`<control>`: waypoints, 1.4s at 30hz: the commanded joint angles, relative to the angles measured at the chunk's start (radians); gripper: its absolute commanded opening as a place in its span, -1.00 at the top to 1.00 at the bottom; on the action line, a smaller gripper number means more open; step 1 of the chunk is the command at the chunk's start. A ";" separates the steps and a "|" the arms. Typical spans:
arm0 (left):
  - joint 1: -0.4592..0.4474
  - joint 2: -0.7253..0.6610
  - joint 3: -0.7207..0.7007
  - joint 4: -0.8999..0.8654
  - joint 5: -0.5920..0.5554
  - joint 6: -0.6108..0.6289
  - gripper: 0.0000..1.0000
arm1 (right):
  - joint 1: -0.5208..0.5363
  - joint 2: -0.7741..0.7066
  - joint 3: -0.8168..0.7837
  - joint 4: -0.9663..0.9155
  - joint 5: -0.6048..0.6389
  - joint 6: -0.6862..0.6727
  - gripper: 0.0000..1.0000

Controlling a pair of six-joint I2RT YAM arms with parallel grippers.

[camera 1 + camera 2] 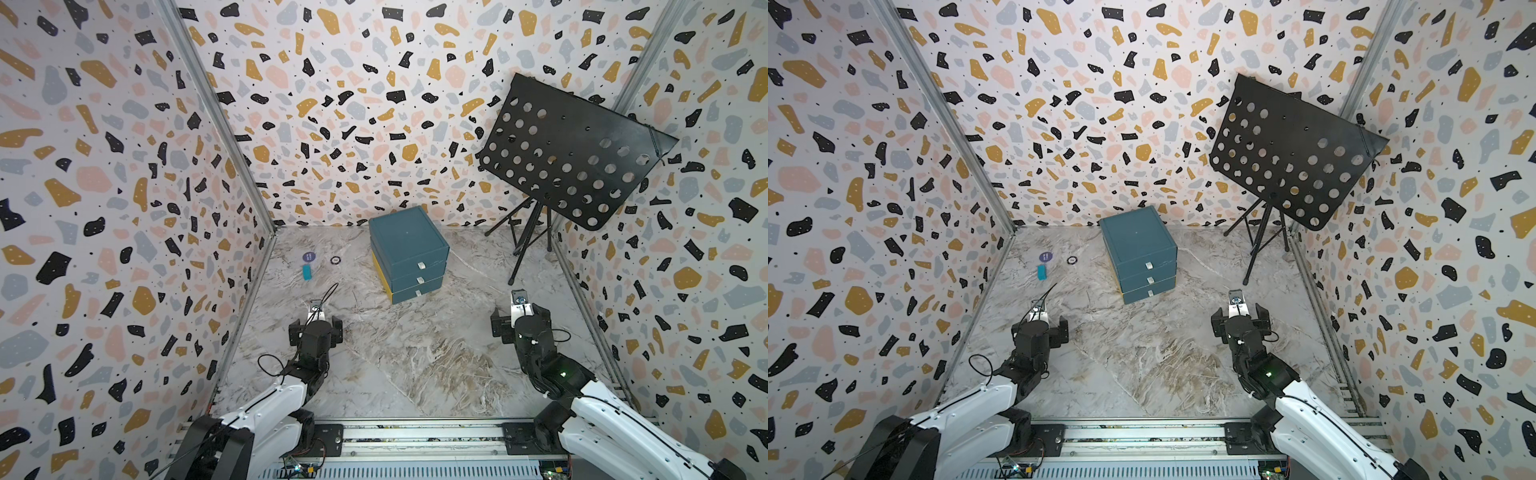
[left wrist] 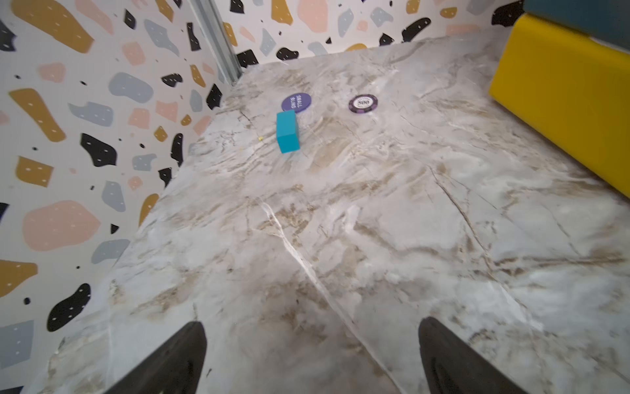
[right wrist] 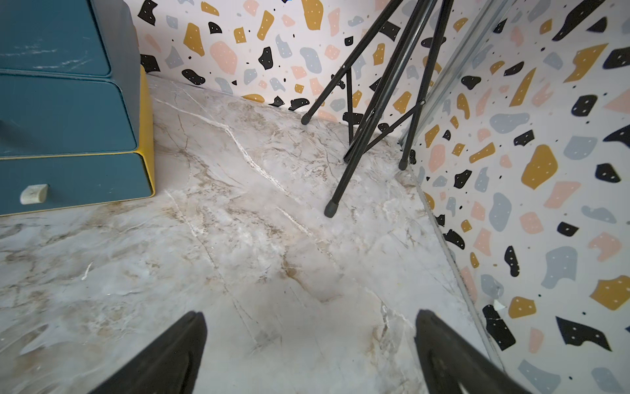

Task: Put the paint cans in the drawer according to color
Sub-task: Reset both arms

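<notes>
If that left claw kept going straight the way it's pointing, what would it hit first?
Most likely the bare marble tabletop, since the left gripper, jaws open and empty, tilts downward. If it skimmed above the surface, the cyan block lies roughly ahead; depth is hard to judge.

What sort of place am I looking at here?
Probably a robot testing booth: two robot arms on a rail, patterned walls boxing in a marble-look table, plus a teal drawer box.
</notes>
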 commanded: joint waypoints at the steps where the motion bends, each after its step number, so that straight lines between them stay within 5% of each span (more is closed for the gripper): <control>1: -0.003 0.054 0.016 0.271 -0.030 0.066 -1.00 | -0.023 0.039 0.001 0.102 0.055 -0.065 -1.00; 8: 0.001 0.171 0.087 0.277 -0.016 0.126 -0.99 | -0.154 0.127 -0.076 0.306 0.025 -0.073 -1.00; 13: 0.044 0.469 0.030 0.721 0.037 0.175 -0.99 | -0.255 0.165 -0.113 0.408 -0.031 -0.079 -1.00; 16: 0.081 0.346 0.101 0.385 0.118 0.098 -0.99 | -0.304 0.222 -0.138 0.503 -0.054 -0.083 -1.00; 18: 0.093 0.403 0.108 0.468 0.129 0.115 -1.00 | -0.331 0.282 -0.149 0.576 -0.060 -0.084 -1.00; 27: 0.131 0.380 0.144 0.352 0.187 0.083 -0.99 | -0.395 0.785 -0.206 1.252 -0.076 -0.172 -0.99; 29: 0.132 0.376 0.145 0.345 0.188 0.083 -1.00 | -0.403 0.719 -0.163 1.039 -0.134 -0.141 -0.99; 33: 0.132 0.375 0.145 0.346 0.187 0.083 -1.00 | -0.501 0.794 -0.111 0.969 -0.313 -0.076 -0.99; 34: 0.133 0.376 0.144 0.346 0.188 0.083 -1.00 | -0.501 0.841 -0.119 1.097 -0.302 -0.098 -1.00; 36: 0.133 0.375 0.144 0.345 0.190 0.083 -1.00 | -0.510 0.773 -0.098 0.900 -0.320 -0.055 -1.00; 37: 0.133 0.376 0.144 0.347 0.190 0.082 -1.00 | -0.514 0.825 -0.118 1.050 -0.321 -0.082 -1.00; 39: 0.132 0.376 0.144 0.346 0.190 0.082 -1.00 | -0.515 0.769 -0.097 0.914 -0.325 -0.055 -1.00; 41: 0.132 0.375 0.145 0.344 0.190 0.083 -1.00 | -0.513 0.817 -0.122 1.062 -0.322 -0.085 -1.00; 42: 0.132 0.376 0.144 0.347 0.190 0.084 -1.00 | -0.512 0.781 -0.112 0.984 -0.324 -0.071 -1.00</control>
